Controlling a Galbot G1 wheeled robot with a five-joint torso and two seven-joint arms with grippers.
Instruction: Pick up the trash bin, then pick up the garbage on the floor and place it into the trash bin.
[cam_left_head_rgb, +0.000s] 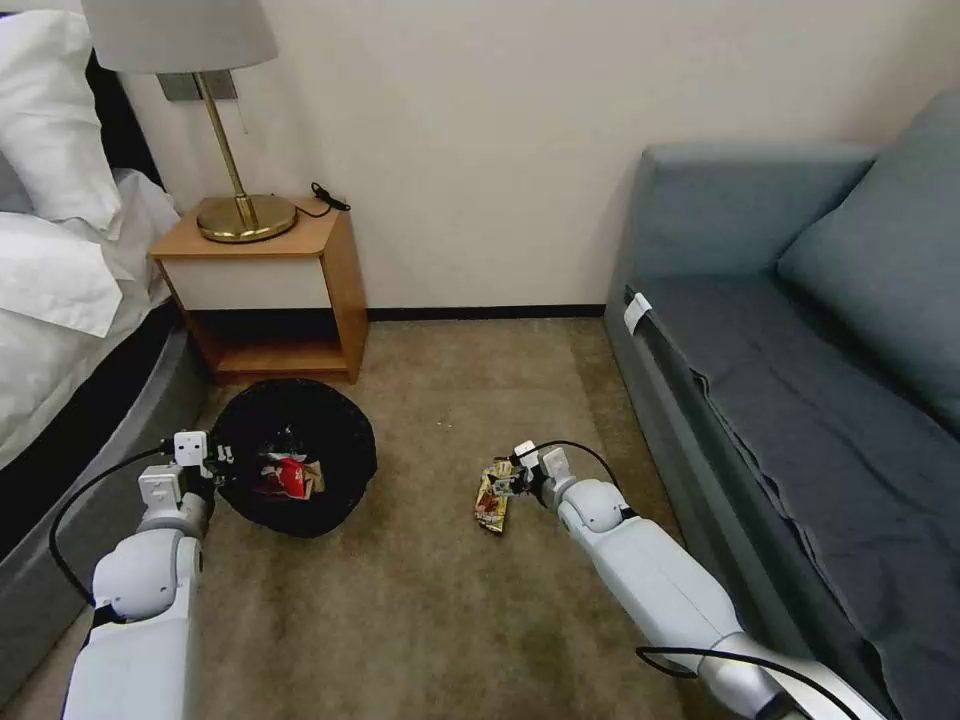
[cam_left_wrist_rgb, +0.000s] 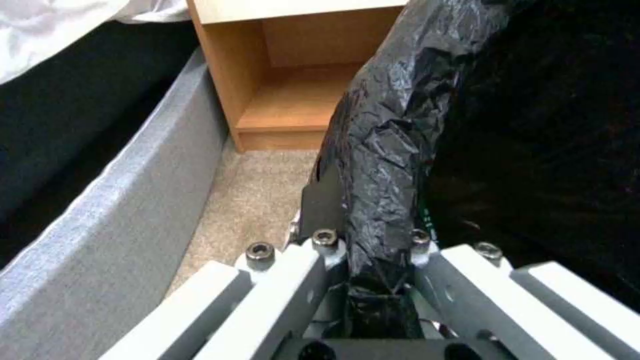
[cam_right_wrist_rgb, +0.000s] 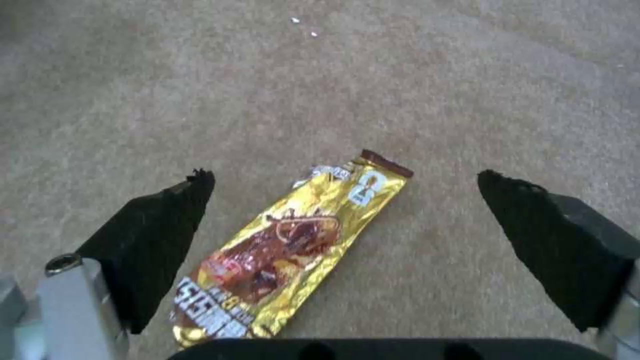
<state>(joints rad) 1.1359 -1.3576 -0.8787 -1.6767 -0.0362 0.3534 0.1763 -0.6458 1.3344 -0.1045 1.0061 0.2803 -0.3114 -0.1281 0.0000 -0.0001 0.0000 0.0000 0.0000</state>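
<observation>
The trash bin (cam_left_head_rgb: 295, 455), lined with a crinkled black bag, hangs tilted at the left with a red snack packet (cam_left_head_rgb: 287, 477) and other litter inside. My left gripper (cam_left_head_rgb: 218, 462) is shut on its rim, where the black bag (cam_left_wrist_rgb: 380, 165) is pinched between the fingers. A gold-brown candy wrapper (cam_left_head_rgb: 492, 500) lies flat on the carpet. My right gripper (cam_left_head_rgb: 512, 482) hovers just over it, open, with its two black pads (cam_right_wrist_rgb: 157, 240) standing on either side of the candy wrapper (cam_right_wrist_rgb: 287, 250), not touching it.
A wooden nightstand (cam_left_head_rgb: 270, 290) with a brass lamp (cam_left_head_rgb: 225, 130) stands against the wall behind the bin. The bed (cam_left_head_rgb: 60, 300) and its grey base (cam_left_wrist_rgb: 113, 215) run along the left. A blue-grey sofa (cam_left_head_rgb: 800, 400) fills the right. Beige carpet (cam_left_head_rgb: 420, 600) lies between.
</observation>
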